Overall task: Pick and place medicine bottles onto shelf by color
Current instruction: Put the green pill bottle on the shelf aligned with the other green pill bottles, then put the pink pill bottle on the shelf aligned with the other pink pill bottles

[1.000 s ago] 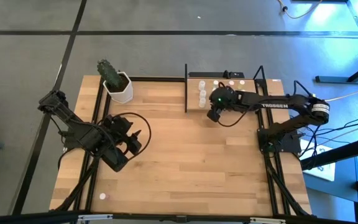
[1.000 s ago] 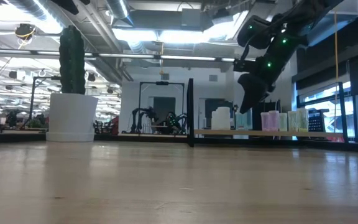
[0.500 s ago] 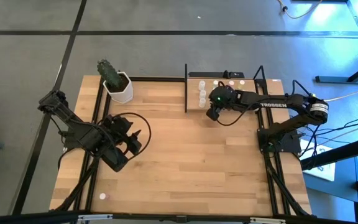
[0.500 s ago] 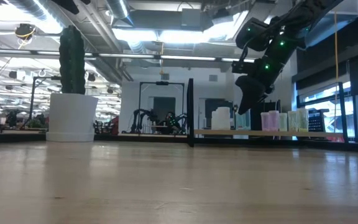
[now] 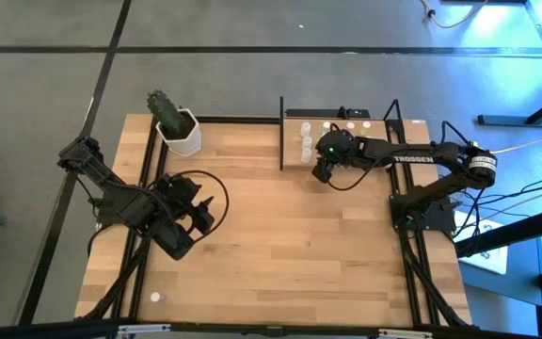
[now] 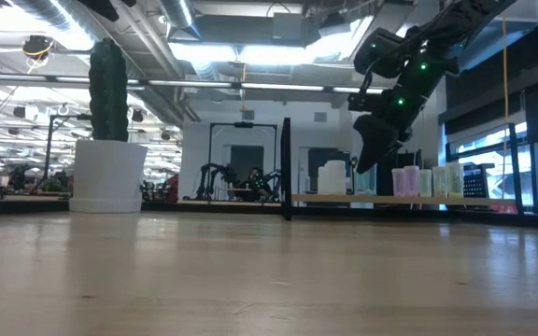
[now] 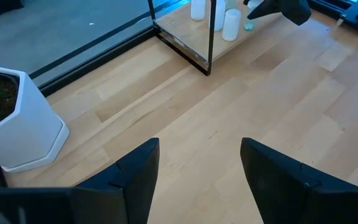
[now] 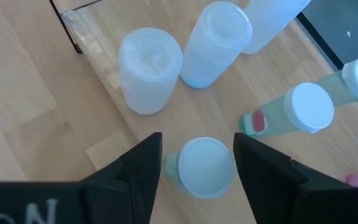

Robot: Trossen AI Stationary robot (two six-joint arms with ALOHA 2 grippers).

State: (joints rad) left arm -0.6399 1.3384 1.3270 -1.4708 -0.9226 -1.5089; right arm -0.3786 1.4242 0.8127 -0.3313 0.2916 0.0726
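The shelf (image 5: 346, 141) stands at the table's far right and carries several tiny bottles. My right gripper (image 5: 320, 174) hovers open just above its near left part. In the right wrist view a white-capped greenish bottle (image 8: 199, 168) stands on the shelf board (image 8: 222, 109) below, between my open fingers (image 8: 135, 168); I cannot tell whether they touch it. White bottles (image 8: 149, 68) and green ones (image 8: 309, 107) stand beyond it. My left gripper (image 5: 216, 209) waits open and empty over the table's left half. One small bottle (image 5: 155, 298) lies on the table near the front left corner.
A white hexagonal pot with a cactus (image 5: 179, 132) stands at the far left of the table. Thin black uprights (image 5: 281, 132) frame the shelf. Bare wooden tabletop (image 5: 290, 245) lies between the two arms.
My right gripper has stayed nearly still above the shelf's bottles.
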